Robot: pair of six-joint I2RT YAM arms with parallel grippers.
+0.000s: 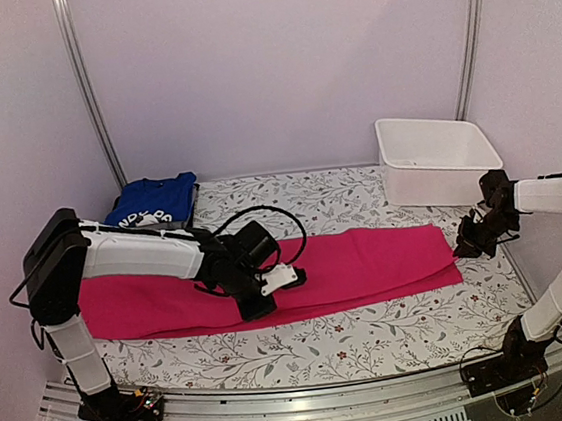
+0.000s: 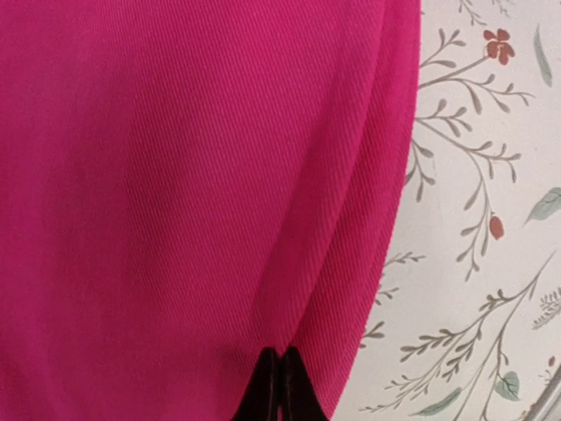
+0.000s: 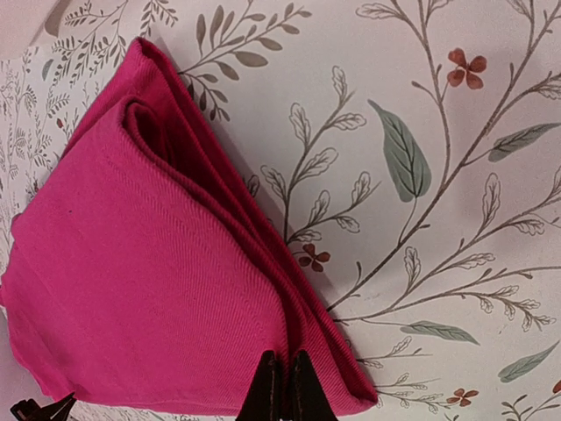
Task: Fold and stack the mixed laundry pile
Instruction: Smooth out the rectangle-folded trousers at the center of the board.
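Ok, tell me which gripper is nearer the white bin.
Right. The right gripper is just in front of the white bin, at the pink garment's end; the left gripper is well to its left, mid-garment.

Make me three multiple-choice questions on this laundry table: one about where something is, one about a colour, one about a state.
1. Where does the blue garment lie?
A. far right corner
B. middle of the near edge
C. far left corner

2. What colour is the long cloth spread from left to right?
A. grey
B. magenta pink
C. white

3. How does the left pincer stand?
A. shut, tips together at the long cloth's edge
B. wide open, high above it
C. out of every view

Answers:
1 C: the top view shows it folded by the back wall on the left.
2 B: all three views show that colour.
3 A: the left wrist view shows both tips pressed together on the fabric.
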